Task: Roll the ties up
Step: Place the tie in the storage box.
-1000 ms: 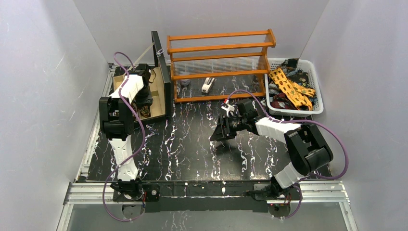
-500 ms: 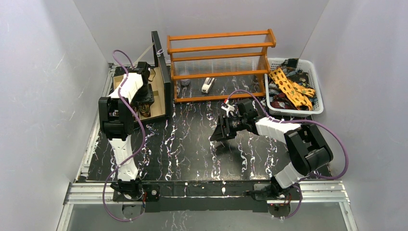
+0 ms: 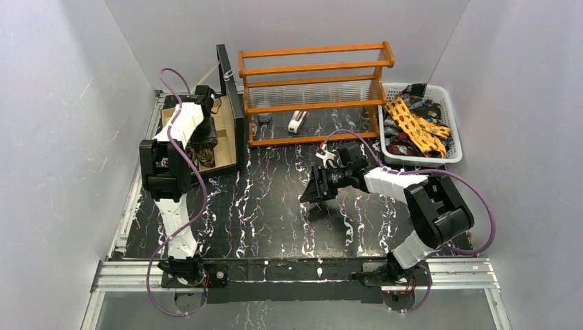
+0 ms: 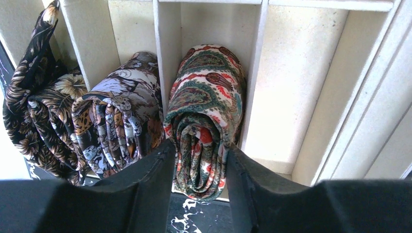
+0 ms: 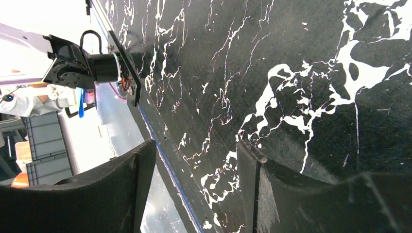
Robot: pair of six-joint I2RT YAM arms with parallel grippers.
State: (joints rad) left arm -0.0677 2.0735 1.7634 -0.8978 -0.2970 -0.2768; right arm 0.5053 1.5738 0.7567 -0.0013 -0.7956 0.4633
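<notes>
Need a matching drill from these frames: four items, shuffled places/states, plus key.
Items
1. paisley tie roll
2. yellow tie
3. right claw
4. animal-print tie roll

Places/states
A. in the white basket
B. open, over the marble tabletop
C. between the left claw fingers
D. in the compartment just left of the paisley one, in the wrist view

Pairs: 1-C, 2-A, 3-B, 4-D
</notes>
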